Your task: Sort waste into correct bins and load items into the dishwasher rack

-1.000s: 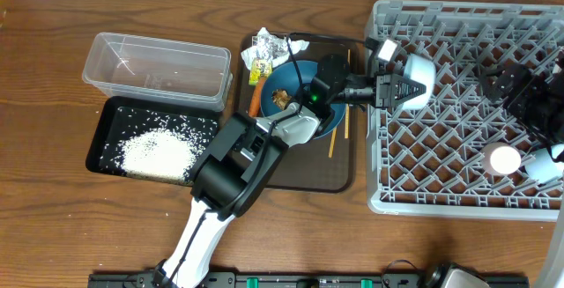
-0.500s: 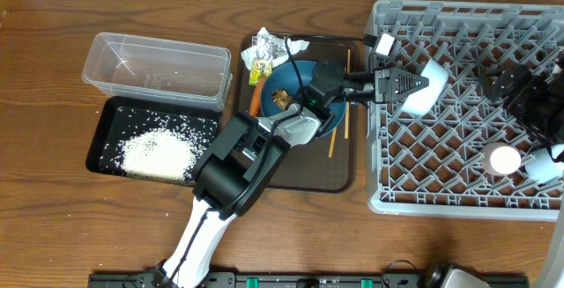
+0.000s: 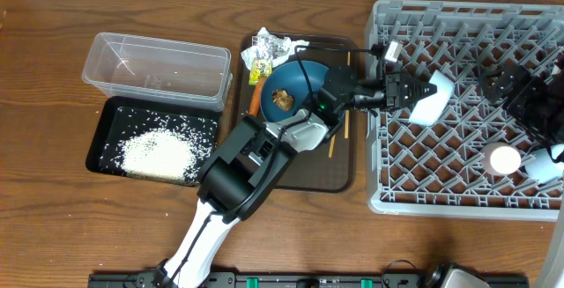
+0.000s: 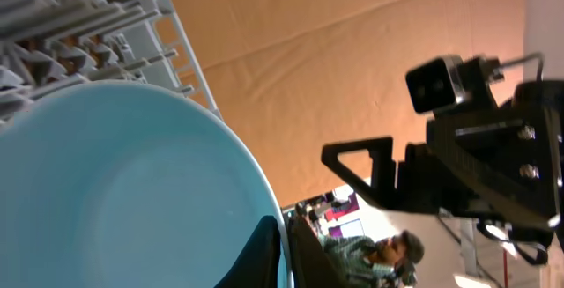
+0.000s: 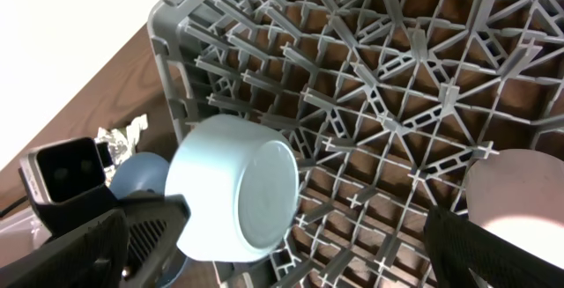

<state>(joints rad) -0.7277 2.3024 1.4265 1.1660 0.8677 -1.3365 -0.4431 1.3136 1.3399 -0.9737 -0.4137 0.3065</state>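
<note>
My left gripper [image 3: 404, 89] is shut on the rim of the small blue-inside cup [image 3: 434, 97], which it holds on its side over the upper left of the grey dishwasher rack [image 3: 458, 182]. The left wrist view shows the jaws [image 4: 284, 254] pinching the cup's pale blue wall [image 4: 115, 191]. The right wrist view shows the cup's base [image 5: 256, 200] over the rack lattice [image 5: 397, 85]. My right gripper [image 3: 506, 84] is open and empty above the rack, right of the cup. The pink-inside cup [image 3: 504, 158] sits in the rack. The dark blue plate [image 3: 298, 81] holds a brown food lump [image 3: 282, 99].
A brown serving tray [image 3: 300, 175] holds the plate, an orange carrot [image 3: 256, 101], a crumpled white wrapper [image 3: 270, 47] with a yellow packet [image 3: 258, 70], and chopsticks [image 3: 346, 126]. A clear tub [image 3: 157, 70] stands at the back left. A black tray [image 3: 104, 138] holds rice [image 3: 159, 154].
My left gripper has carried the blue-inside cup to the right, farther in over the rack. The right arm has not visibly moved.
</note>
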